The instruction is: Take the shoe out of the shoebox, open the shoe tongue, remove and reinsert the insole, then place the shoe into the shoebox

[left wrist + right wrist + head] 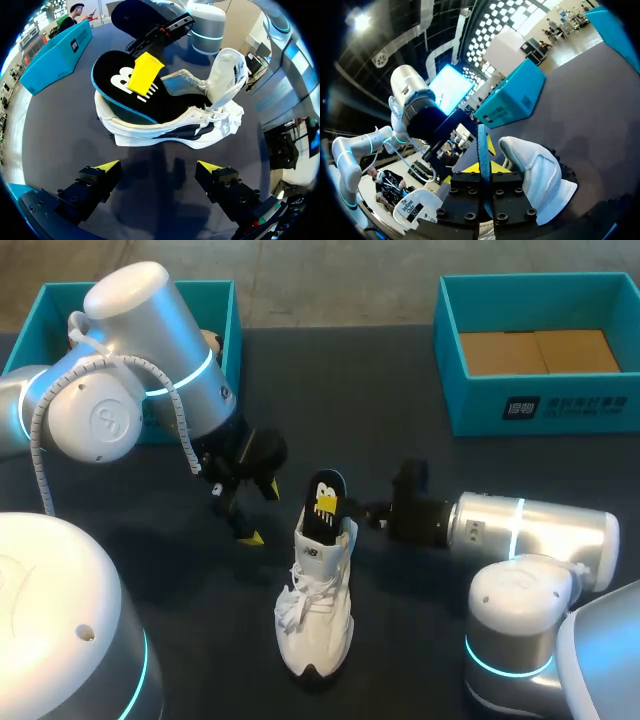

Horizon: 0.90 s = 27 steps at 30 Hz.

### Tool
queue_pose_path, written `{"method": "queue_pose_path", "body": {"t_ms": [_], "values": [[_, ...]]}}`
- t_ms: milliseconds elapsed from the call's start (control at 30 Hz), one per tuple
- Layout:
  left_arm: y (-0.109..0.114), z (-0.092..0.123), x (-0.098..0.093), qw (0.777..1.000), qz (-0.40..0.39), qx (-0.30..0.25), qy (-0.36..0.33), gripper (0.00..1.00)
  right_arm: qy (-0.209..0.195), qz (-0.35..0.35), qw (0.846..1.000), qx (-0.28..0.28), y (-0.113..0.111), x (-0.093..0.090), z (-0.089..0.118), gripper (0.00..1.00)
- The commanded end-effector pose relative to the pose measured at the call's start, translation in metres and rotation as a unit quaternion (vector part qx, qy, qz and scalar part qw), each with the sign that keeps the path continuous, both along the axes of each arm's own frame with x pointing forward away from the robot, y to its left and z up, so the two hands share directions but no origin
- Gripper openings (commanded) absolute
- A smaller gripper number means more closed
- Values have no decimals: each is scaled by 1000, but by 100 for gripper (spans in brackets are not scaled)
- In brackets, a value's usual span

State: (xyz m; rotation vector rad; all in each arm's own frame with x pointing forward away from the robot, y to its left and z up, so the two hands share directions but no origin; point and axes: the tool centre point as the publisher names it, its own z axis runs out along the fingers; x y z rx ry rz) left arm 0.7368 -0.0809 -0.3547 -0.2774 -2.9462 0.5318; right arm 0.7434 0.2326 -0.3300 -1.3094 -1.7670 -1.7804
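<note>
**Insole half out, shoe unheld: slip or tip risk**

The white lace-up sneaker (318,615) stands on the dark bench (400,420) at centre, toe to 6 o'clock. The padded white tongue (227,70) is pulled up. The black foam insole (325,502) with a blue edge sticks up out of the heel at the shoe's 12 o'clock.

The right gripper (372,512) comes in from the shoe's 3 o'clock, its yellow-tipped fingers (497,167) clamped on the insole's thin edge. The left gripper (262,512) hovers at the shoe's 10 o'clock with its fingers (107,166) wide apart, holding nothing.

Risks, as judged:
- The grip is on a narrow edge, so the insole could slide or fold when pushed.
- Nothing pins the sneaker, so a pull or push may drag or topple it.
- The raised tongue could flop back over the opening.

One teal cardboard shoebox (520,405) sits at 1 o'clock, well apart. A second teal shoebox (231,320) at 11 o'clock is partly hidden behind the left arm, which blocks that route.
</note>
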Motion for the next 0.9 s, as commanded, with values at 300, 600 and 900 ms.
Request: {"method": "queue_pose_path", "body": {"t_ms": [300,600,900], "values": [[0,0,-1,1000,1,1,-1,100,65,8,998,6,7,-9,-13,0],[0,0,-1,1000,1,1,-1,100,126,30,992,-6,14,-24,-22,0],[0,0,-1,1000,1,1,-1,100,142,34,989,-14,16,-26,-26,0]]}}
